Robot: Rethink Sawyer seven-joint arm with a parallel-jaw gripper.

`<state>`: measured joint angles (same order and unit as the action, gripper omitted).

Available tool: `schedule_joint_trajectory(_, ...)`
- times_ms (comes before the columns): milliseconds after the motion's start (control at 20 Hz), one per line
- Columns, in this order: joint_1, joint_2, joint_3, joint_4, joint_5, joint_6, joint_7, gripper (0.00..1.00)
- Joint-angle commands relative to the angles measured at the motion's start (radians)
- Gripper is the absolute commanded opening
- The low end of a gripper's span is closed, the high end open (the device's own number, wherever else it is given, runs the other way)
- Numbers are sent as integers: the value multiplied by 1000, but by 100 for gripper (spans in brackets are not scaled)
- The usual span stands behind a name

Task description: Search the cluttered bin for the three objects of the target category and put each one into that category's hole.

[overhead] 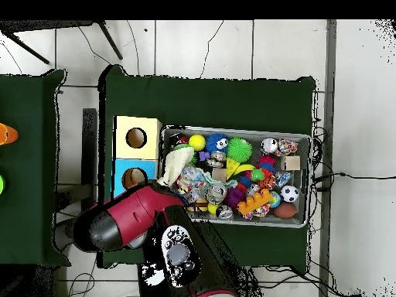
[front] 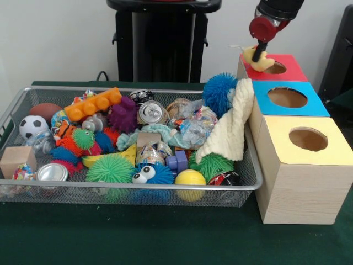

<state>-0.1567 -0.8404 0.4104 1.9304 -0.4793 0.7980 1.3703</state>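
gripper (front: pixel 259 53) pinching yellow soft toy (front: pixel 258 59) over red box (front: pixel 287 67) hole, at 1 o'clock from wire bin (front: pixel 16 107)

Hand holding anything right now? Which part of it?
A small yellow soft toy, pinched at its top by the hand, over the red box beside its hole. Fingers are closed on it.

Red and black arm (overhead: pixel 128 220) with rounded joints.
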Motion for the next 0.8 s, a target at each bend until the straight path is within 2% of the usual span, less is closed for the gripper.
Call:
schedule_joint_trajectory(50,17,70,12,26,7,-38,96,0)
schedule_joint_trajectory(300,46,102,-18,-18,-38,-61,117,0)
schedule_joint_trajectory(550,69,121,-37,-52,-47,-115,154,0)
schedule_joint_trajectory(800,82,125,-52,-60,-34,-128,163,0)
